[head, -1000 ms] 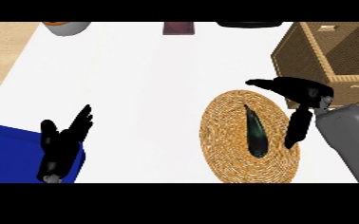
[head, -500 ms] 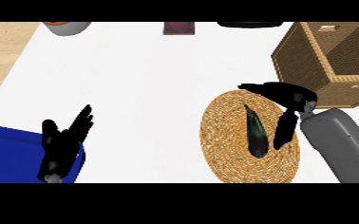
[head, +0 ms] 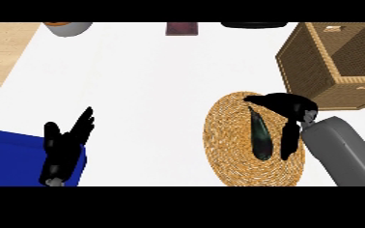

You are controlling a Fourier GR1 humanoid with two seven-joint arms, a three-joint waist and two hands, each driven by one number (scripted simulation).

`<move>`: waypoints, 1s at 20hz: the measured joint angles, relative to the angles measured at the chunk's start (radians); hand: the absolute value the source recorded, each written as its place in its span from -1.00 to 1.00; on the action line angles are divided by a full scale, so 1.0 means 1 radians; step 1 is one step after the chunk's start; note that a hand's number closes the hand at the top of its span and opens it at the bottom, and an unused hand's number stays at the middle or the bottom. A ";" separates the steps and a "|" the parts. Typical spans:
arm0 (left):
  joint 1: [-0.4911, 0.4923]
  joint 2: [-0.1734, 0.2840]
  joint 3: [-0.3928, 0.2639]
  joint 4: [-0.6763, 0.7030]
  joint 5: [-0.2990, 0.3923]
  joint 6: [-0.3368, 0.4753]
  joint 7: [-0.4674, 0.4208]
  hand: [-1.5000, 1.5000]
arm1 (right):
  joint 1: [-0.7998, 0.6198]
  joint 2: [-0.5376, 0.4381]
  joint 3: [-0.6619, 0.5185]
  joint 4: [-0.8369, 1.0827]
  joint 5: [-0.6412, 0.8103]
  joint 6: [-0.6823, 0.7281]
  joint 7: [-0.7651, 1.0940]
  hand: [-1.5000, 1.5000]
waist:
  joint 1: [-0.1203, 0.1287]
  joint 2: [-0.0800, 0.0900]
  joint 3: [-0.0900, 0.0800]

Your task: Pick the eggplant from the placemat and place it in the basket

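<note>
Right hand [head: 288,108] is positioned over the upper right part of the round woven placemat [head: 228,140], fingers extended toward the left and thumb [head: 291,142] pointing down, spread apart and holding nothing. The eggplant [head: 260,135] lies lengthwise on the placemat, directly beside the thumb on its left and below the fingers; whether any finger touches it cannot be determined from this view. The grey forearm [head: 339,147] enters from the lower right. The wicker basket [head: 317,70] stands just above and to the right of the right hand, with nothing visible inside it. Left hand [head: 64,142] rests open at the lower left, fingers up, well apart from the placemat, over the edge of a blue object [head: 18,159] on the white table [head: 157,87]. Far above both hands, along the table's far edge, sit a grey bowl [head: 68,28], a dark red item [head: 182,28] and a black item [head: 258,25].
</note>
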 measured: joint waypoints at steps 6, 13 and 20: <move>-0.005 -0.007 0.017 0.010 -0.003 -0.021 0.012 0.00 | 0.016 0.051 0.004 0.039 0.052 -0.041 -0.022 -1.00 | 0.000 0.000 0.000; -0.003 -0.015 0.035 0.019 -0.006 -0.050 -0.001 0.00 | 0.027 0.075 -0.003 0.084 0.106 -0.076 -0.066 1.00 | -0.001 -0.001 0.002; 0.013 -0.030 0.033 -0.001 -0.042 -0.038 -0.006 0.00 | 0.024 0.062 0.027 0.085 0.196 -0.159 -0.174 1.00 | 0.001 -0.005 -0.002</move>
